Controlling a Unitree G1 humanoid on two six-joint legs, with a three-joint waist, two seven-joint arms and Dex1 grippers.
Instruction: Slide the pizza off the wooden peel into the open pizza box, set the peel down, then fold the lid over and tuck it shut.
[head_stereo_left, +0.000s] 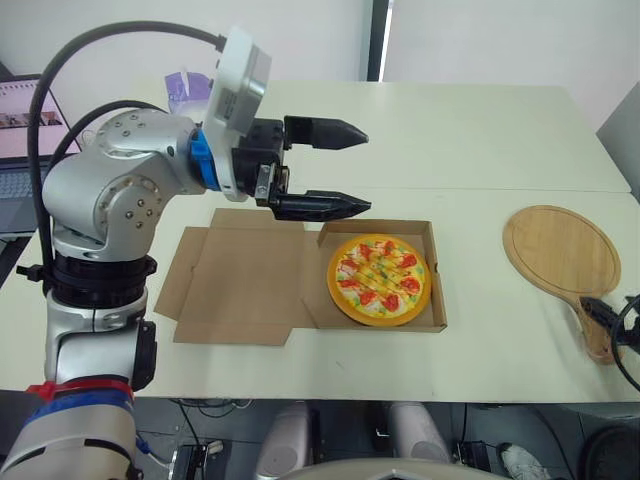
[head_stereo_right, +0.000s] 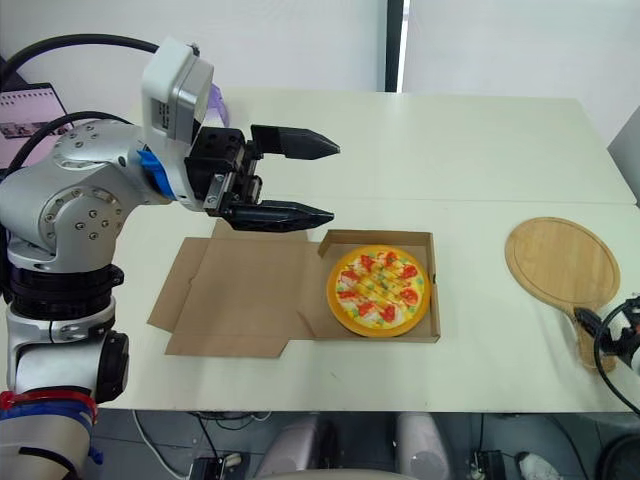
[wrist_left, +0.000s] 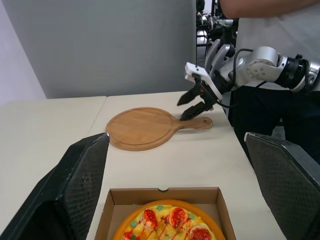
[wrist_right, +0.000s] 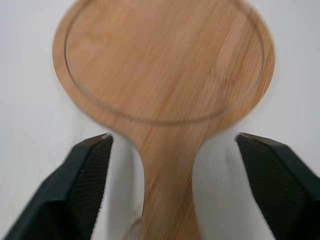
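On the table (head_stereo_left: 480, 140), the pizza (head_stereo_left: 378, 279) sits inside the open pizza box (head_stereo_left: 375, 228), so that part's done. The lid (head_stereo_left: 240, 285) lies flat, folded out to the robot's left of the tray, not closed.

The wooden peel (head_stereo_left: 560, 250) is flat on the table, well apart from the box on the robot's right, bare, handle pointing back toward the robot. The right gripper (wrist_right: 173, 136) is at that handle with its fingers spread wide, one on each side, gripping nothing. The wrist shot is blurry, so I can't tell if the tips touch the table. From the head views that gripper is mostly cut off at the frame edge.

The left gripper (head_stereo_left: 368, 168) hangs in the air above the far edge of the lid, near the box's back corner, jaws wide apart and empty.

Other stuff: a laptop (head_stereo_left: 20, 150) cut off at the left edge, something purple (head_stereo_left: 185, 92) half hidden behind the left wrist (can't make out what), and a person (wrist_left: 265, 10) beside the right arm, torso only.
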